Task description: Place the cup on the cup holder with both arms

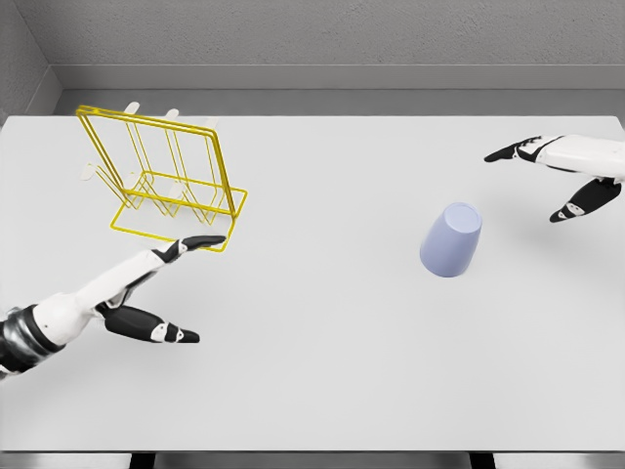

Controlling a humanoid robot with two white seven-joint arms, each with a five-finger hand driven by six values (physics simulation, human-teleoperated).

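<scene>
- The table point(322, 371) is a plain white surface; everything below is placed against the cup that stands on it.
- The left hand point(161, 288) is nearest, well to the left of the cup and lower in the view, its white arm coming in from the lower left corner. Its fingers point(200, 241) are spread wide: the upper ones stretch out flat, the dark thumb sits apart below them. It holds nothing. The upper fingertips reach up to the front edge of the rack; whether they touch it cannot be told.
- The cup point(451, 239) is pale lavender blue, smooth and plain, with no handle showing. It sits upside down, wider rim on the table, narrower base up and leaning toward the upper right. Nothing touches it.
- The right hand point(566, 176) is right of the cup and a little farther back, apart from it. Its fingers point(513, 152) are extended and open, the thumb hanging lower; it is empty.
- The rack point(161, 176) is farthest, well left of the cup: a yellow wire frame with upright loops, tilted back.
</scene>
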